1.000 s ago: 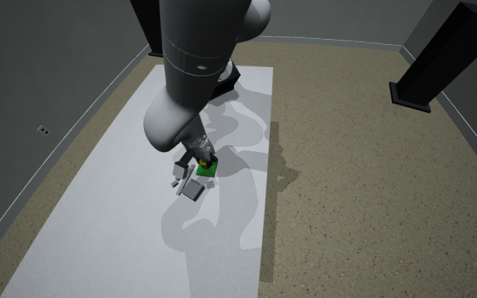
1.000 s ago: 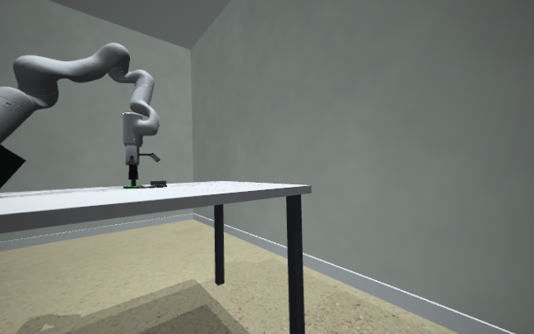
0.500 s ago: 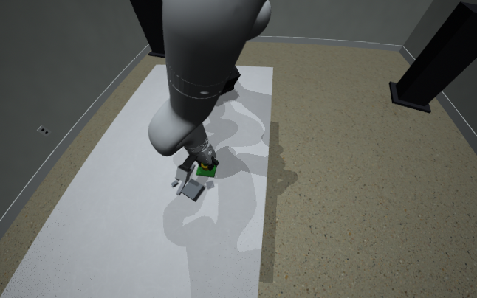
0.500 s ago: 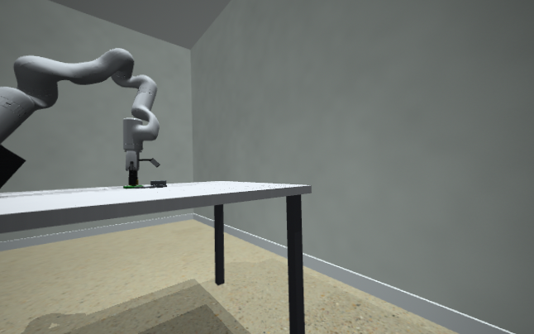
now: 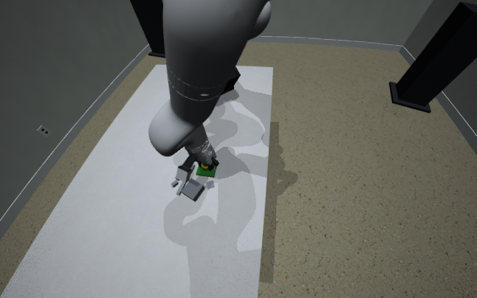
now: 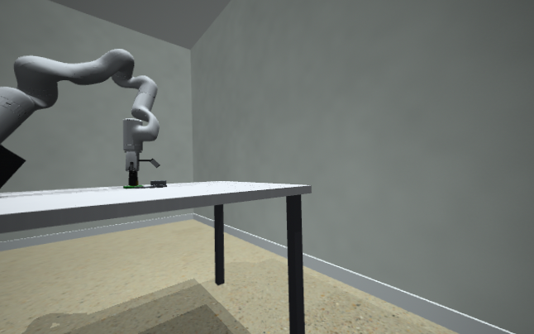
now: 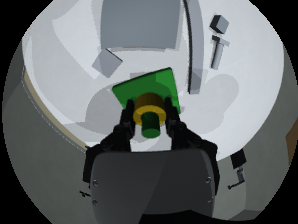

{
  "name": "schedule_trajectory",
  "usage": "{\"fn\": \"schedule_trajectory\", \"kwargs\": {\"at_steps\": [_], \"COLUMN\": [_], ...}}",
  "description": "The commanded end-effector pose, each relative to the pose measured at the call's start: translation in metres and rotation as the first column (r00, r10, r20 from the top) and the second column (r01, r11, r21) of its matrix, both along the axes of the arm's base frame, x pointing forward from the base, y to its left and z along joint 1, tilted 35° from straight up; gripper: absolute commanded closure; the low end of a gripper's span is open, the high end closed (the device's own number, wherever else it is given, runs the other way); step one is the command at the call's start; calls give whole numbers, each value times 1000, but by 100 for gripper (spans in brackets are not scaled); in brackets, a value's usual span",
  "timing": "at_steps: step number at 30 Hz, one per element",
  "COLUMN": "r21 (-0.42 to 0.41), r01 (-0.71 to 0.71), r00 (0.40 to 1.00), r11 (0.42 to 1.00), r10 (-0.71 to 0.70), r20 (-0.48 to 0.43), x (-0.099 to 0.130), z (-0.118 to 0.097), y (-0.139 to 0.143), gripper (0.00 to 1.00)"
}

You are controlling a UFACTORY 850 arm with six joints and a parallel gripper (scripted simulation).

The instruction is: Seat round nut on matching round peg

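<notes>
A yellow round nut [image 7: 150,111] rings the green round peg [image 7: 152,127], which stands on a flat green base [image 7: 148,91]. My gripper [image 7: 149,106] is shut on the nut, with one black finger on each side. In the top view the gripper [image 5: 204,164] stands low over the green base [image 5: 206,170] with the nut [image 5: 204,165] between the fingers. In the exterior view the gripper [image 6: 132,178] reaches down nearly to the base [image 6: 133,187] on the table. How far the nut sits above the base I cannot tell.
A flat grey block with small grey pieces [image 7: 217,38] lies just beyond the green base; it also shows in the top view [image 5: 192,189] and in the exterior view [image 6: 159,183]. The table's edge [image 5: 266,184] runs down the left in the wrist view.
</notes>
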State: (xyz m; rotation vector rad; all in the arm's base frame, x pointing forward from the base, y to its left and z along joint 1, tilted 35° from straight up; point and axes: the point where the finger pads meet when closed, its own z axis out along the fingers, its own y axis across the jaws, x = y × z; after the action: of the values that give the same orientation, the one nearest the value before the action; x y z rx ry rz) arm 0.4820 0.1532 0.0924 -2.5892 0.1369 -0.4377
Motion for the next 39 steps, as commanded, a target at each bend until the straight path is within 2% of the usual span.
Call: {"fn": "schedule_trajectory", "kwargs": {"at_steps": [1, 8, 9, 30, 39], "r21": [0, 0, 0, 0, 19], "r01": [1, 1, 1, 1, -2], "r00": [1000, 1000, 1000, 1000, 1000], "r11": [1000, 1000, 1000, 1000, 1000], "r10": [-1, -1, -1, -1, 2], "r20": [1, 1, 1, 1, 5], "x": [0, 0, 0, 0, -4], "z": [0, 0, 0, 1, 29], "y": [0, 0, 0, 0, -11], "gripper": [100, 100, 0, 0, 0]}}
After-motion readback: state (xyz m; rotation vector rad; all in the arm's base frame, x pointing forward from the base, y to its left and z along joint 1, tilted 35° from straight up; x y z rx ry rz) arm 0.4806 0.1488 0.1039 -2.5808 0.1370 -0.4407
